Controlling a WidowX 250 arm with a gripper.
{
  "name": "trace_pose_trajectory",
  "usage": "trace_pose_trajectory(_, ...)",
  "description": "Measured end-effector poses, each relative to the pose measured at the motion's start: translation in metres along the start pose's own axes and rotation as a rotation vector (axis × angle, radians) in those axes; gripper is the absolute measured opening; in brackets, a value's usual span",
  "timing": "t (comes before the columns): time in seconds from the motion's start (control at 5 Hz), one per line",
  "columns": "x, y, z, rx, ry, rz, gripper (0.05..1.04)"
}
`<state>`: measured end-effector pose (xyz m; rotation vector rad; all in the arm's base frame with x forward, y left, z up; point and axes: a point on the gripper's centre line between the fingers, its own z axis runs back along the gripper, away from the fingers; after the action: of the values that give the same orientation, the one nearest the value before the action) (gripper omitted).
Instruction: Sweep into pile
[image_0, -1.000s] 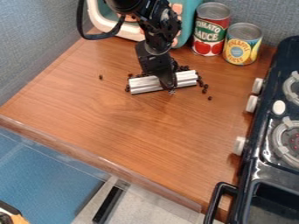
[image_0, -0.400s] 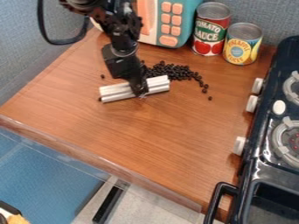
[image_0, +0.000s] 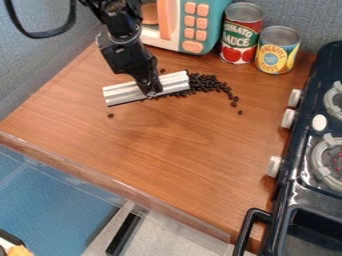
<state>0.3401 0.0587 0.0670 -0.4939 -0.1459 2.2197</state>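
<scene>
- In the camera view, the black gripper (image_0: 151, 94) hangs over the wooden counter (image_0: 174, 145), its fingers clamped on the middle of a ridged silver bar (image_0: 176, 82), which lies aslant.
- The dark beans (image_0: 210, 84) lie in a band at the bar's right end and along its edge; 1 stray bean (image_0: 111, 115) sits just below its left end.
- Behind the beans stand a teal toy microwave (image_0: 208, 25) and 2 cans (image_0: 242, 37); a black toy stove (image_0: 310, 195) stands at right.
</scene>
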Motion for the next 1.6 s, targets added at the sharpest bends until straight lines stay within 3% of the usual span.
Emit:
trace_pose_trajectory(0.2, 0.002, -0.001, 0.019, -0.019, 0.048, -0.143, 0.347)
trace_pose_trajectory(0.4, 0.005, 0.005, 0.020, 0.022, 0.062, -0.401, 0.347)
trace_pose_trajectory(0.6, 0.018, 0.021, 0.001, 0.095, 0.025, -0.512, 0.347)
trace_pose_trajectory(0.8, 0.022, 0.037, -0.018, 0.140, 0.007, -0.538, 0.347)
trace_pose_trajectory(1.2, 0.036, 0.049, -0.034, 0.112, -0.069, -0.508, 0.402)
trace_pose_trajectory(1.4, 0.039, 0.056, -0.039, 0.186, -0.088, -0.538, 0.685)
trace_pose_trajectory(1.6, 0.039, 0.066, -0.029, 0.218, -0.068, -0.611, 0.943)
